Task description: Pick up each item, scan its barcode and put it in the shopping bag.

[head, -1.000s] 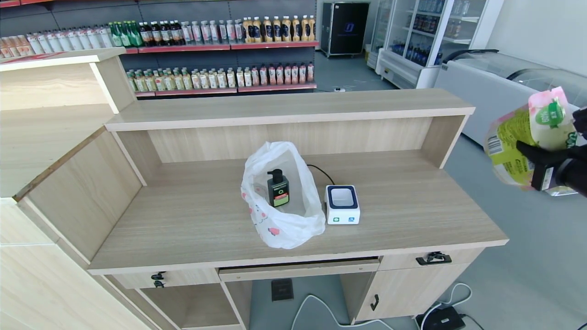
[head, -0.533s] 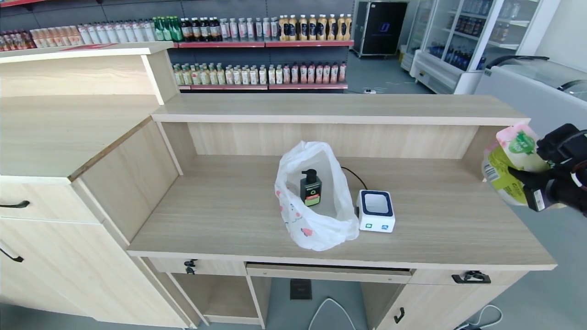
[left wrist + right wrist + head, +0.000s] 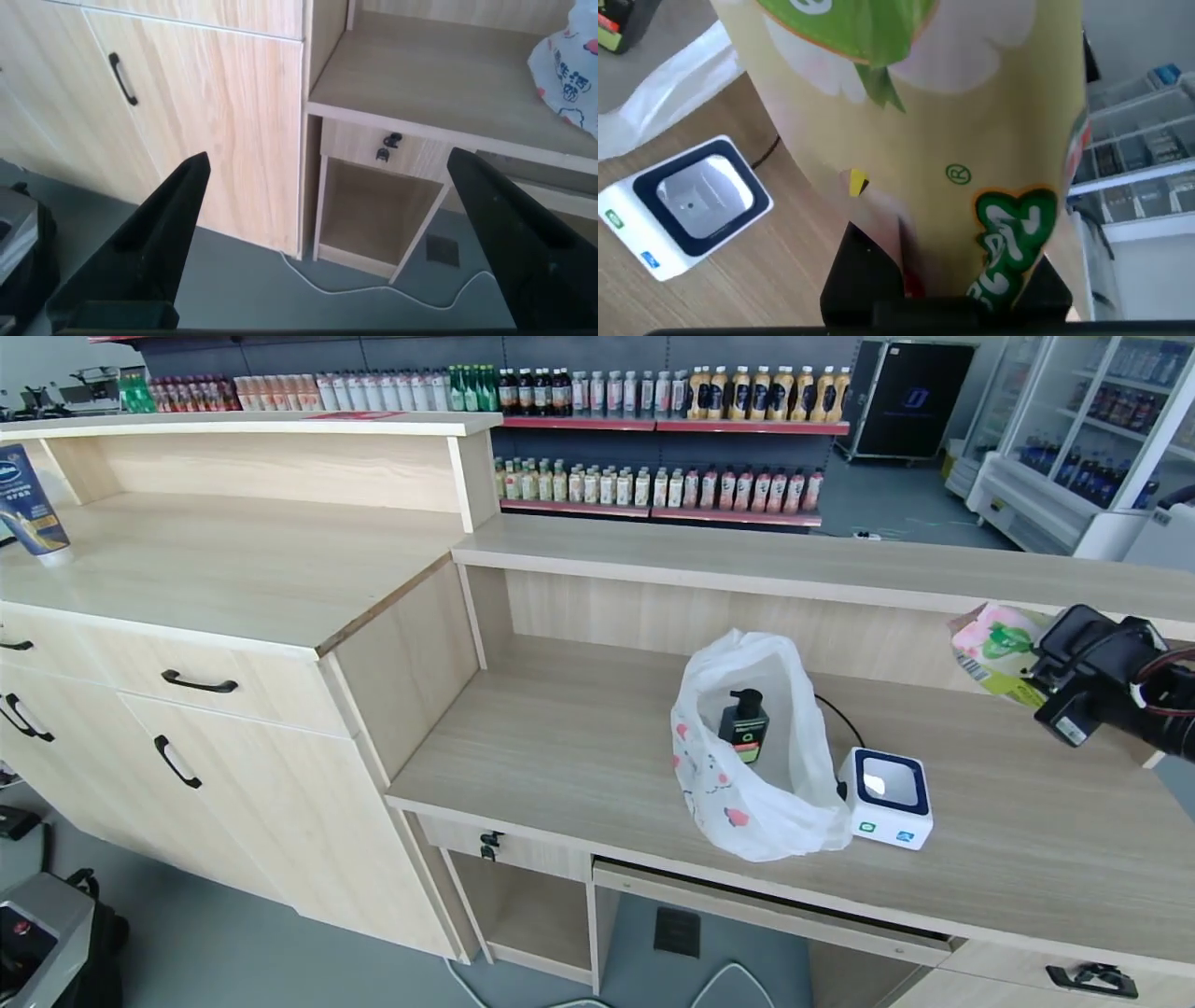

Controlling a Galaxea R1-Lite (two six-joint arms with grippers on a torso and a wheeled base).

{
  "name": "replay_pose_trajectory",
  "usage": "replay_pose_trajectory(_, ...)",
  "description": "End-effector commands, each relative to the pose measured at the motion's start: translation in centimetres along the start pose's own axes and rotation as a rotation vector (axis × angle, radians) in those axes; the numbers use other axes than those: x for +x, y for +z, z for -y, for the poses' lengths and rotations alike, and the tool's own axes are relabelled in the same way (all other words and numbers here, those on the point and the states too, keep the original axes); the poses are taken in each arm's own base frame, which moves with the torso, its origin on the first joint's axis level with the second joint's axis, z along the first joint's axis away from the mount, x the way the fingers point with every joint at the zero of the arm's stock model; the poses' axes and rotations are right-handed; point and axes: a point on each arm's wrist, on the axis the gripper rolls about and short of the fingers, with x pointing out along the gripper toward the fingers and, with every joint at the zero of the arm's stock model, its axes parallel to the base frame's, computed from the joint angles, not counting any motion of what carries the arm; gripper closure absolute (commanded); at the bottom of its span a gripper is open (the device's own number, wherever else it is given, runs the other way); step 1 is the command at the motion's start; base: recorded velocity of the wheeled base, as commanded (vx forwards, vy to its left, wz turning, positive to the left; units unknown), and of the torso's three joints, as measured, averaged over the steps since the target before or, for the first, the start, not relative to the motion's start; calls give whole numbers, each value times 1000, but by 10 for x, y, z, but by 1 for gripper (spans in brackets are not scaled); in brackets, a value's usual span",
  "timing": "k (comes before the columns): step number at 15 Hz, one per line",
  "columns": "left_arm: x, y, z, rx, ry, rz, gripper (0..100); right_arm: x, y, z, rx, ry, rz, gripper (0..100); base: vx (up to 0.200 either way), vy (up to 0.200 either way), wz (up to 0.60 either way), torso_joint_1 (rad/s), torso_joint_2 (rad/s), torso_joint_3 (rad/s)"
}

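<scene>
right gripper (image 3: 1044,674) clamped on pouch (image 3: 991,649), frame right | left gripper (image 3: 329,166) apart | scanner (image 3: 887,796) just beside shopping bag (image 3: 747,803), bench (image 3: 579,747)

On the counter (image 3: 579,747), the shopping bag (image 3: 738,803) stands near the front edge with a pump bottle (image 3: 744,728) in it — the scanner (image 3: 887,793) just beside it on the right. Over the counter's right end, a pouch (image 3: 991,649) sits in the right gripper (image 3: 1034,674); drinks shelves (image 3: 653,420) run behind.
</scene>
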Motion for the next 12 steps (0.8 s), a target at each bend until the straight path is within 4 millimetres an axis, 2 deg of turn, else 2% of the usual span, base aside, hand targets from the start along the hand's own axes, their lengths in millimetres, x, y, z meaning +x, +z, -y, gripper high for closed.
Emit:
replay_pose_trajectory(1, 0, 0, 0, 0, 0, 0, 0, 13, -13, -14, -14, 53, -17, 100, 0, 0, 0, 0, 0, 0)
replay_pose_trajectory(5, 0, 0, 0, 0, 0, 0, 0, 25, -28, -37, 8, 178, 41, 100, 0, 0, 0, 0, 0, 0)
replay_pose_trajectory(8, 0, 0, 0, 0, 0, 0, 0, 36, -34, -47, 26, 214, 44, 100, 0, 0, 0, 0, 0, 0)
replay_pose_trajectory(12, 0, 0, 0, 0, 0, 0, 0, 39, -43, -60, 7, 225, 44, 100, 0, 0, 0, 0, 0, 0)
